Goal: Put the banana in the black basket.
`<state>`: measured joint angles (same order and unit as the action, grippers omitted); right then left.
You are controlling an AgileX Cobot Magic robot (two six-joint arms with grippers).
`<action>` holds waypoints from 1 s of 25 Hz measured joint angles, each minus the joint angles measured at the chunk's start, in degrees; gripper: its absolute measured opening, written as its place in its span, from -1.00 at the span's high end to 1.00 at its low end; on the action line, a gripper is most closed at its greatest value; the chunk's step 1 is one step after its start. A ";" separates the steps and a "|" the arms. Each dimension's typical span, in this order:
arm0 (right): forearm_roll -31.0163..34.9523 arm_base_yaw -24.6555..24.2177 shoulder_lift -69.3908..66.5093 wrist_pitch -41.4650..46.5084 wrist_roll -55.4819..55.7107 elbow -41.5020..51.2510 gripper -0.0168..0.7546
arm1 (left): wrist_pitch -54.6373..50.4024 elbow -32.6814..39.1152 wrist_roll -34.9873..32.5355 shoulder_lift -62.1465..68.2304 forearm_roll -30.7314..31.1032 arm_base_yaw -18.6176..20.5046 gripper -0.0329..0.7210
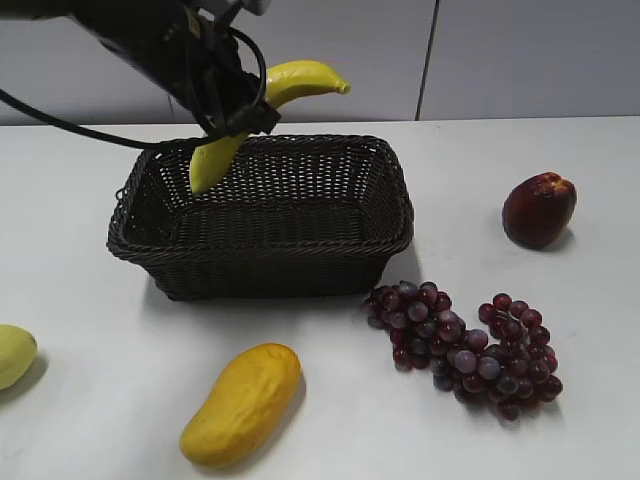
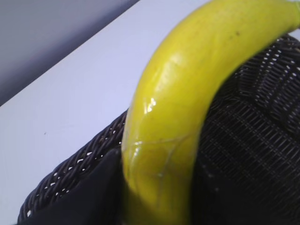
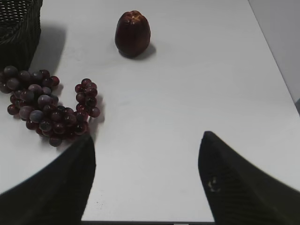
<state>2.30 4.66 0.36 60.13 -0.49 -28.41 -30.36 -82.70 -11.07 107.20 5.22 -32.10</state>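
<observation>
Left gripper [image 1: 240, 118] pinches the banana [image 1: 285, 85] at its middle, holding it above the black basket's [image 1: 262, 252] 11 o'clock corner, lower tip dipping inside, while the right gripper [image 3: 146, 180] hangs spread over the desk [image 3: 187, 93].

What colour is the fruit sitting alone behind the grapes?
The apple-like fruit is dark red with a yellowish top, clearest in the right wrist view.

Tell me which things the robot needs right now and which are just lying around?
Needed:
- banana, held in the left gripper
- basket, under the banana

Just lying around:
- mango
- grapes
- red fruit
- pale green fruit
- right gripper, open and holding nothing
</observation>
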 joint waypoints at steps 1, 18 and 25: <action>0.00 0.00 0.00 0.00 0.00 0.00 -0.47 | 0.00 0.00 0.00 0.35 0.15 0.00 -0.25; 0.00 0.00 0.00 0.00 0.00 0.00 -0.47 | -6.46 0.00 0.86 -4.49 0.26 0.67 -0.92; 0.00 0.00 0.00 0.00 0.00 0.00 -0.47 | -17.11 0.00 4.37 -11.89 0.14 7.39 -0.87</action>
<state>2.30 4.66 0.36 60.13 -0.49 -28.41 -47.46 -82.70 -6.70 95.31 5.36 -24.70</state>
